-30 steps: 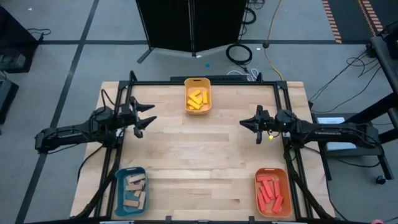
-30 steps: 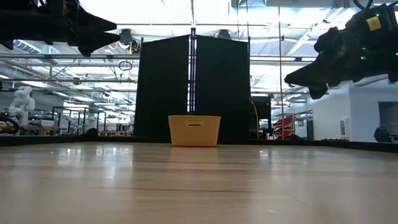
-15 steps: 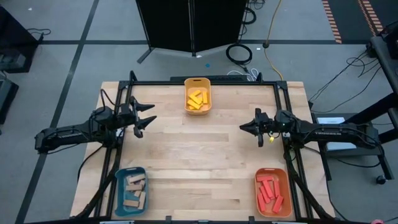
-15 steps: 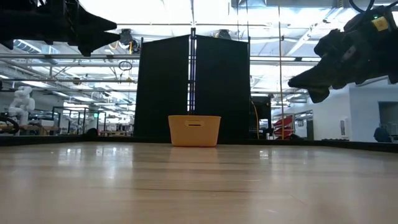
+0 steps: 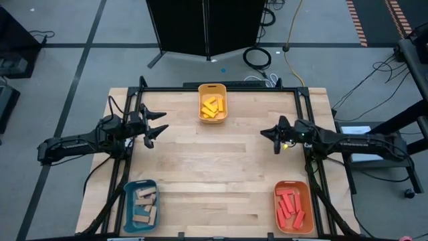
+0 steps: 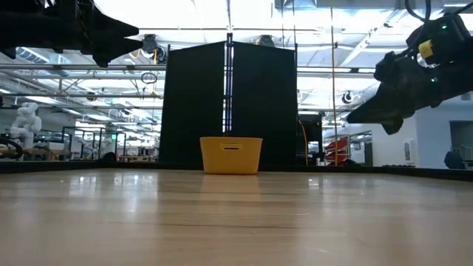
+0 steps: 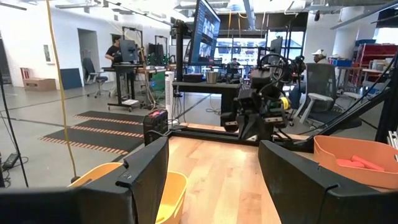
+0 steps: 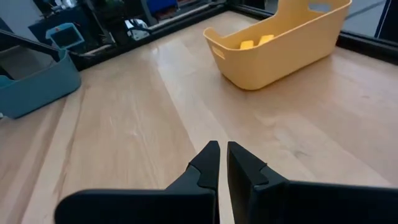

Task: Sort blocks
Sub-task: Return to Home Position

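Presently, all blocks (image 5: 212, 107) are seen binned, well apart from the spread left gripper (image 5: 164, 122) and the clenched, empty right gripper (image 5: 265, 133).

a wooden table (image 5: 214, 167) carries a yellow tray (image 5: 212, 86) at its far edge, with a teal tray (image 5: 127, 204) and an orange tray (image 5: 292, 183) at the near corners; a black panel (image 5: 206, 27) stands behind.

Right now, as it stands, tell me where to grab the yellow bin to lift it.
Take the yellow bin by the rim of its short wall facing the middle of the table, coming straight down, one finger inside, one outside. It stands upright and open-topped, that wall is thin with a handle slot, and the yellow blocks likely leave room.
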Controlling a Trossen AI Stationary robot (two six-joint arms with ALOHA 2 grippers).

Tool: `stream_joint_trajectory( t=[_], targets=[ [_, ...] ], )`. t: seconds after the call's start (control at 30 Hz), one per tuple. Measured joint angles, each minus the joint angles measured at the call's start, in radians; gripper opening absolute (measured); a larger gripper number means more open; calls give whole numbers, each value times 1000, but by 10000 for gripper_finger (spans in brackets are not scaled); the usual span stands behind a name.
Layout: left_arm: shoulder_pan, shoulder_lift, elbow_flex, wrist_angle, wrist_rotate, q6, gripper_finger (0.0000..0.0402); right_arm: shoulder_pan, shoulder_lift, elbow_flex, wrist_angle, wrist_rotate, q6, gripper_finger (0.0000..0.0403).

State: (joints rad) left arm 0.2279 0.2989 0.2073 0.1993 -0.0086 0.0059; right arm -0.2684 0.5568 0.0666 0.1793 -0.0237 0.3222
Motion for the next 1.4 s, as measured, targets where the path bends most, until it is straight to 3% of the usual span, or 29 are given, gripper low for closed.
stream_joint_trajectory(
  t=[0.27, 0.63, 1.03, 1.4],
  targets=[
    [0, 0, 0, 0, 0, 0, 244, 0, -147, 0, -78, 3, -47, 0],
    [0, 0, 0, -6, 0, -27, 244, 0, -255, -53, -85, -6, -77, 0],
    [0, 0, -91, 89, 0, -80, 244, 2, -262, -53, -78, -85, -146, 0],
    [0, 0, -166, 133, -2, -112, 244, 2, -261, -53, -78, -87, -159, 0]
  ],
)
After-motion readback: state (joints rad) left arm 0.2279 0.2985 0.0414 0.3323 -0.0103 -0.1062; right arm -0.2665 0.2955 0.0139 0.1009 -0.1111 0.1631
